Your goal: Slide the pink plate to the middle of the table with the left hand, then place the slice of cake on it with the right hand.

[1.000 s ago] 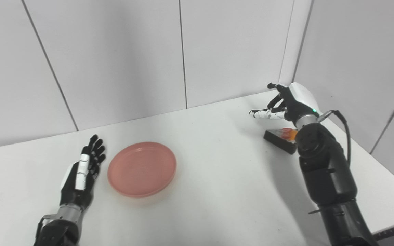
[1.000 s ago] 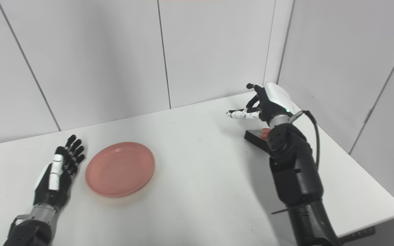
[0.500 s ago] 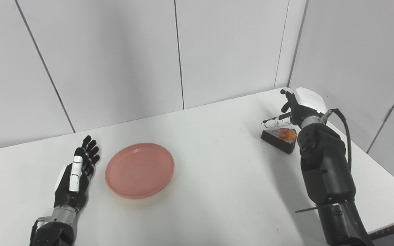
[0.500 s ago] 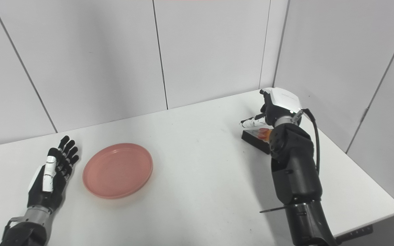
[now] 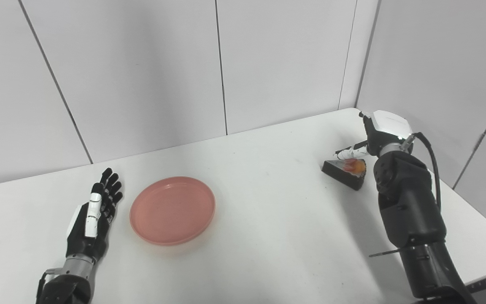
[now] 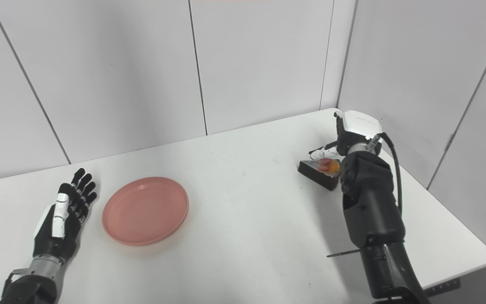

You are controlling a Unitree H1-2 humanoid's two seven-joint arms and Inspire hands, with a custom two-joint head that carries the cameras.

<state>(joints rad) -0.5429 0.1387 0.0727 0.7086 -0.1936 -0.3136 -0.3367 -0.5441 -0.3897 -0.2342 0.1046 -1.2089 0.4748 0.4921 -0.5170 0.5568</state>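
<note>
The left hand [image 5: 93, 221] lay flat on the white tabletop [image 5: 268, 219], its fingers stretched out straight and close together, holding nothing. Just to its right, near but not touching, sat the pink plate [image 5: 172, 210], round and shallow and with nothing on it. Well apart from the plate, far over toward the back right corner, the slice of cake [image 5: 346, 172] rested on the tabletop, a dark wedge with an orange and red topping. The right hand [image 5: 380, 133] hung just behind and above the cake, its white back turned upward, a pale finger [image 5: 350, 150] reaching down to the top edge of the slice. Whether that hand had actually closed on the cake I could not tell, since the wrist and forearm hid most of the fingers.
</note>
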